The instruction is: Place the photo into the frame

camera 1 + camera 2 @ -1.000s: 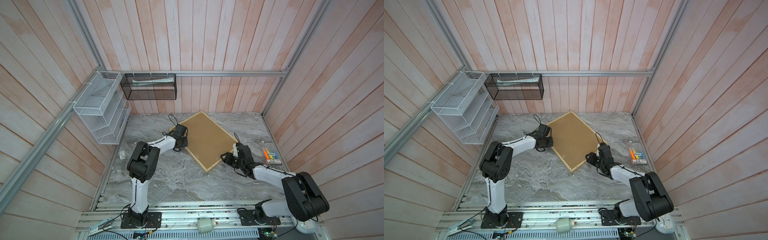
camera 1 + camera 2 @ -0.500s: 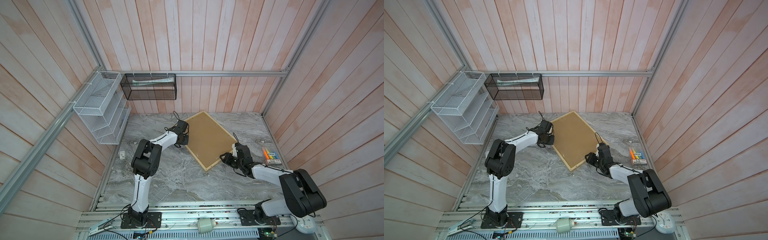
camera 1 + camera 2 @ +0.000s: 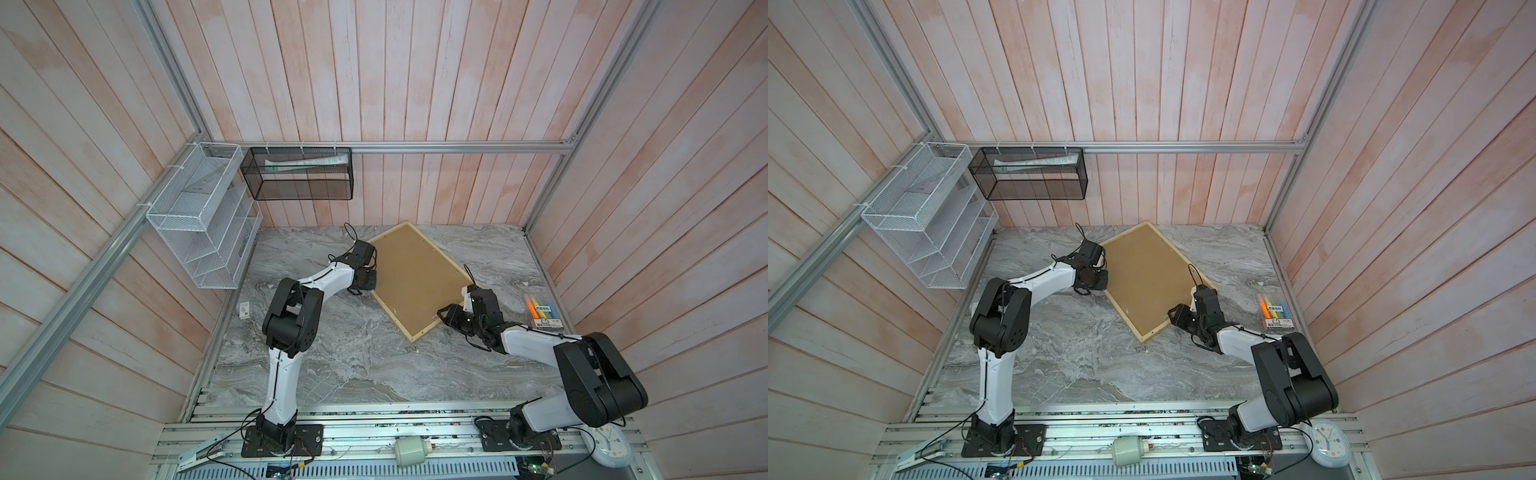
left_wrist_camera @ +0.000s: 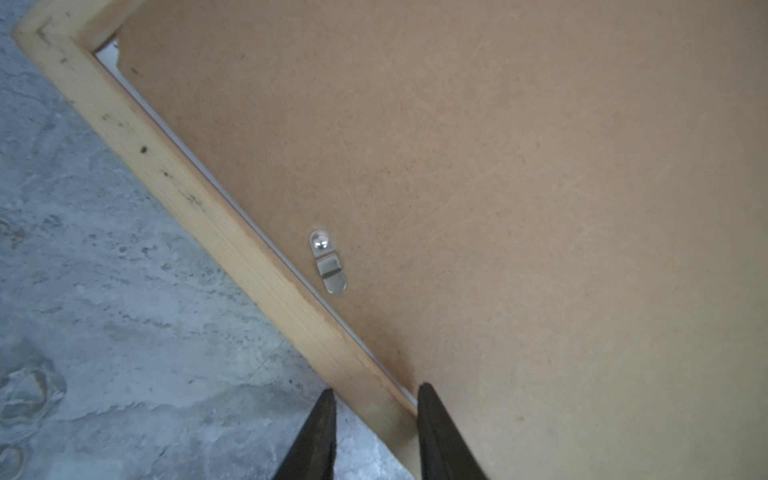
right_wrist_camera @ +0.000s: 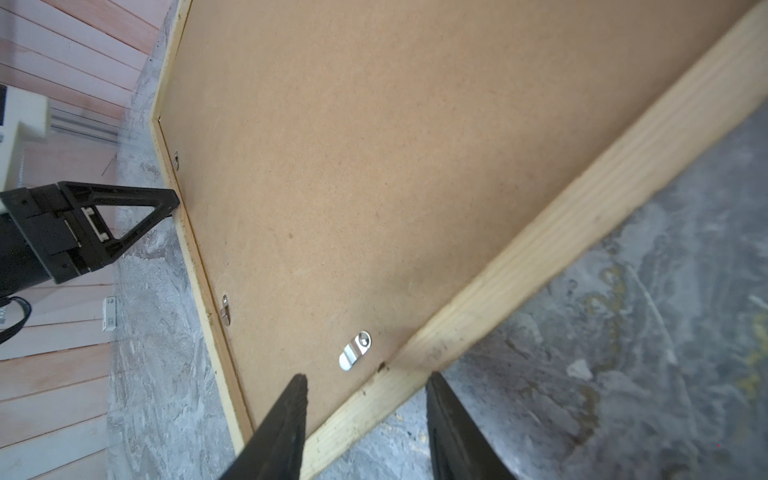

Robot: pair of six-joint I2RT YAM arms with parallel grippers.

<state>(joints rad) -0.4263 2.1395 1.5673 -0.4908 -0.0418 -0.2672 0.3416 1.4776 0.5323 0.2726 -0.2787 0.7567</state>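
The left gripper (image 4: pixel 374 390) has its jaws parted astride the frame's long rail (image 4: pixel 232 245). A strip of marble table (image 4: pixel 124 332) shows between one finger and the wood, so it pinches nothing. In both top views the frame (image 3: pixel 419 282) lies at this gripper's 3 o'clock, face down and flat, with its long axis running from 11 to 5 o'clock.

The right gripper (image 5: pixel 365 376) is likewise spread over the short rail (image 5: pixel 540 249) at the 5 o'clock end, and the frame lies at its 11 o'clock.

A turn clip (image 4: pixel 328 262) sits on the fibreboard back (image 4: pixel 498 187) just beyond the left jaws. It lies along the rail rather than across it, so it is probably not latched. Another turn clip (image 5: pixel 355 352) lies just beside the right jaws, so each arm has its own clip nearest.

The photo is not in sight. Only a white sliver (image 4: pixel 109 49) shows at a corner under the back, and I cannot tell what it belongs to.
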